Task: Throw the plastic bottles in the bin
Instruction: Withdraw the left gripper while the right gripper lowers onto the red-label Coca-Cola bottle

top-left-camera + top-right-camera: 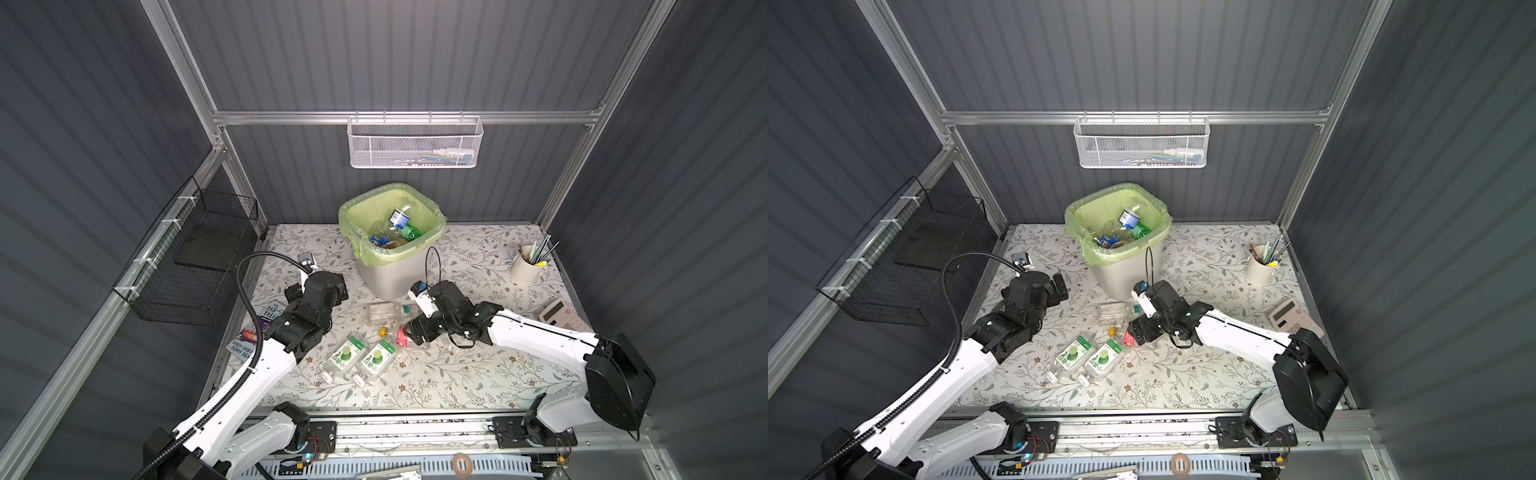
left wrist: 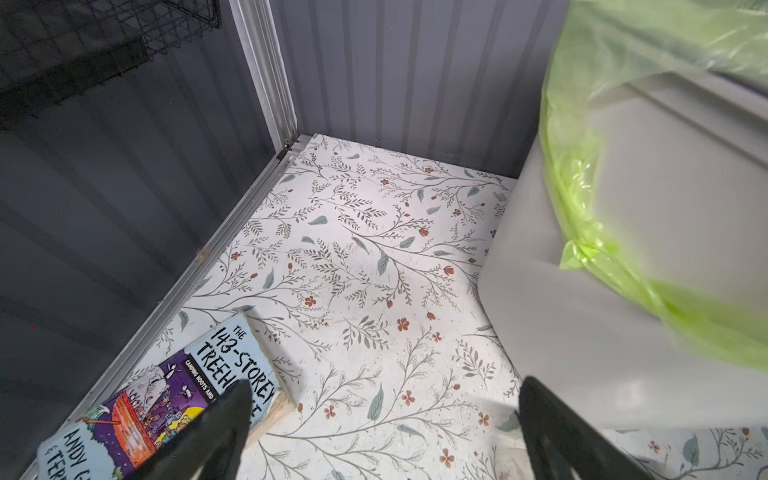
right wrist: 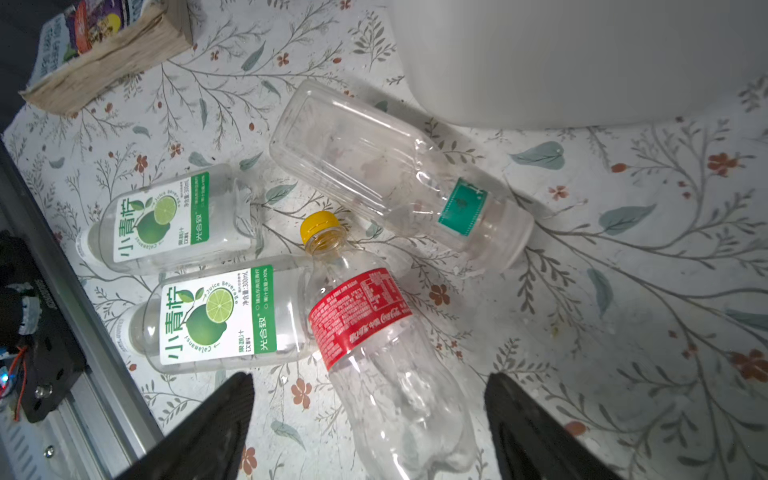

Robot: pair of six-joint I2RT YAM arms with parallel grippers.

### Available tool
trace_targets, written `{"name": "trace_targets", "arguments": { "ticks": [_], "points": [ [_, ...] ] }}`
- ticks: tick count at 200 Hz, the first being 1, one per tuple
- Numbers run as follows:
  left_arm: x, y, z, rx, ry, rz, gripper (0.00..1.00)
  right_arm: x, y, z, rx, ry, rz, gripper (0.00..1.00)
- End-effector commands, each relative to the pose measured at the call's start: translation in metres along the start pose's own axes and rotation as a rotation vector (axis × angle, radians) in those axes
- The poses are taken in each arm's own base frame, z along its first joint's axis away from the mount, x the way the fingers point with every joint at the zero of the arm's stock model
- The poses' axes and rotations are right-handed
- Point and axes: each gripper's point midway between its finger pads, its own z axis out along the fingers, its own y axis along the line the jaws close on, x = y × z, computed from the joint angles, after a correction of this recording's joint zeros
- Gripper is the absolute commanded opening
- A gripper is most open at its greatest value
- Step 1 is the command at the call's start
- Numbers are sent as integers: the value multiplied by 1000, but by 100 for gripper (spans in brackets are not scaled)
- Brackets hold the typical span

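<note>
Clear glossy plastic bottles [image 3: 374, 166] lying at centre, smooth matt grey plastic bin [image 1: 386, 278] at twelve o'clock, thin crinkly translucent green bag [image 1: 350, 222] over its rim, matt printed floral worktop [image 1: 457, 374], book [image 3: 108, 66] at nine o'clock with glossy cover and rough paper edges, white metal mesh basket [image 1: 415, 145], black wire basket [image 1: 187, 266]

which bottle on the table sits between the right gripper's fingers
The red-labelled, yellow-capped bottle: it lies between the right gripper's open fingers. The two lime-labelled bottles and the clear teal-labelled one lie outside them.
</note>
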Motion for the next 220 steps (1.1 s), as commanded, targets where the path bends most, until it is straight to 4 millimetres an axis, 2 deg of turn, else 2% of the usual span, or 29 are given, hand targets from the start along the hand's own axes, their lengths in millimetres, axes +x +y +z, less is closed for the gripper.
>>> {"name": "trace_targets", "arguments": {
  "ticks": [1,21,32,62,91,101,117,155,188,220],
  "points": [
    [7,2,-3,16,27,-23,100,16,6,5,-9,94,-71,88],
    [11,1,-2,20,39,-15,100,26,3,13,29,150,-119,88],
    [12,0,-1,25,45,-12,100,37,-3,16,67,210,-142,88],
    [16,-1,0,35,57,-19,100,47,-16,23,145,272,-196,83],
    [18,-1,0,33,61,-19,100,58,-25,22,184,307,-214,69],
    [18,-1,0,32,61,-19,100,63,-28,21,195,313,-218,68],
    [19,-1,0,33,64,-19,100,71,-31,16,204,322,-225,68],
    [21,-3,2,39,70,-22,100,73,-28,-3,197,309,-213,58],
    [21,-4,2,43,70,-26,100,84,-32,-22,222,310,-152,58],
    [24,-6,5,46,77,-25,100,80,-39,-46,264,192,-74,56]
  ]
}}
